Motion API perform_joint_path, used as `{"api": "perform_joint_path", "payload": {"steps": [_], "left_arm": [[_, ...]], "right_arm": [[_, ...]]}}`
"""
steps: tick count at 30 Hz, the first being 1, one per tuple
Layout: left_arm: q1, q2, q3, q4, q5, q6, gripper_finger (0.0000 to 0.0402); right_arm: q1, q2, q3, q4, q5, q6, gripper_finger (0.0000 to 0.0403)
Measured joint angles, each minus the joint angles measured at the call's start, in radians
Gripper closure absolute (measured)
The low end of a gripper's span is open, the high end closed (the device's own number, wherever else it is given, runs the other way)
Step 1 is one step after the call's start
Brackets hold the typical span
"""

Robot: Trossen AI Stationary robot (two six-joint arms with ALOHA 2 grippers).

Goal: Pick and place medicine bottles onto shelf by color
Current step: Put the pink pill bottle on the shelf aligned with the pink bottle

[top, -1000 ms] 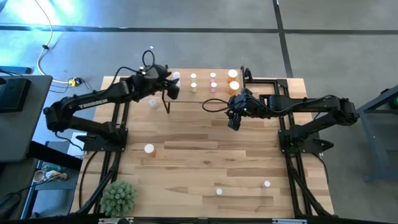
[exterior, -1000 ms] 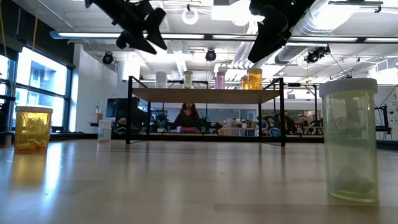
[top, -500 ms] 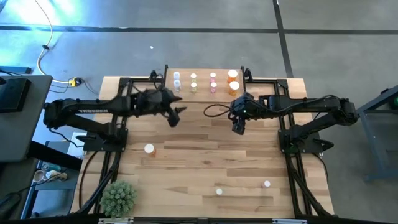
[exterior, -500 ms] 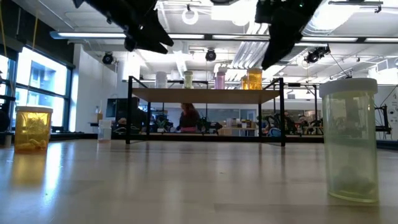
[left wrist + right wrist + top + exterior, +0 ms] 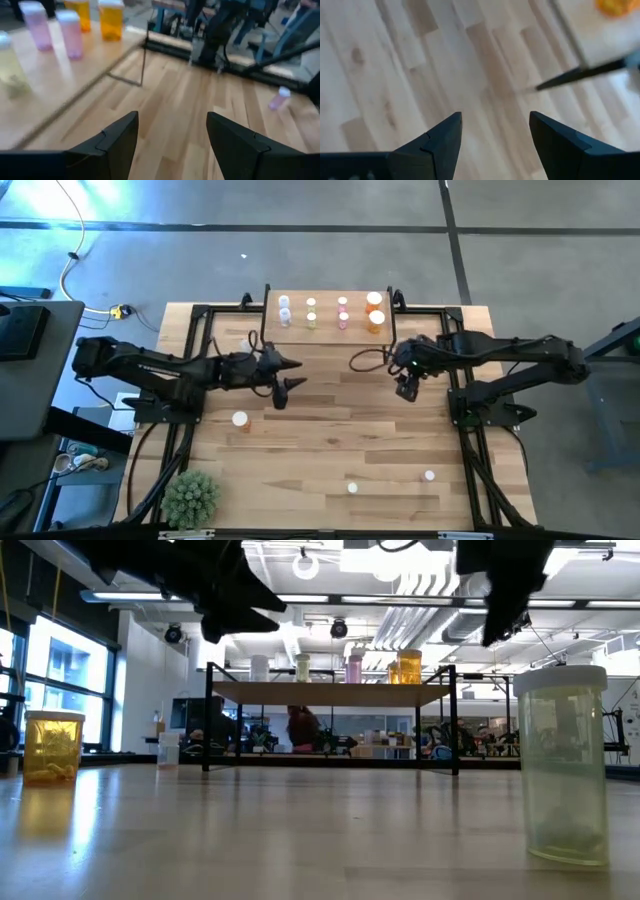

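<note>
The shelf [image 5: 327, 330] stands at the table's far edge. On it stand medicine bottles in pairs: bluish-clear [image 5: 285, 310], pale yellow [image 5: 311, 311], pink [image 5: 343, 311] and orange [image 5: 375, 309]. Loose bottles stand on the table: one near the left [image 5: 240, 418] and two near the front [image 5: 352, 488] [image 5: 429, 476]. My left gripper [image 5: 287, 377] hovers open in front of the shelf's left half, pointing toward the right edge, with nothing between its fingers [image 5: 172, 145]. My right gripper [image 5: 405, 388] hovers open off the shelf's right end, above bare wood [image 5: 495, 145].
In the low view, a pale yellow bottle [image 5: 560, 775] stands close at the right, an orange one [image 5: 52, 745] at the left and a small clear one [image 5: 168, 750] farther back. A pink bottle [image 5: 279, 97] stands near the right arm's base. A green plant [image 5: 190, 497] sits at the front left corner.
My left gripper has drawn back from the shelf's left end, swinging toward the table's middle and sinking, and now points more level toward the right edge. My right gripper has moved toward the table's right edge and tipped further down. No bottle has moved.
</note>
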Motion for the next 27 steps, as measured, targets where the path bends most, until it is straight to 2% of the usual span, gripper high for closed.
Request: {"api": "perform_joint_path", "payload": {"steps": [11, 23, 27], "left_arm": [[-0.021, 0.089, 0.000, 0.082, 0.000, 0.000, 0.0177], [-0.044, 0.099, 0.000, 0.082, 0.002, -0.003, 0.0177], [-0.060, 0.099, 0.000, 0.082, 0.004, -0.003, 0.0177]], "right_arm": [[0.255, -0.160, -0.142, -0.028, 0.002, 0.397, 0.0181], [0.650, -0.172, -0.233, 0.007, 0.000, 0.685, 0.0181], [0.777, -0.172, -0.269, 0.064, 0.030, 0.780, 0.0181]]}}
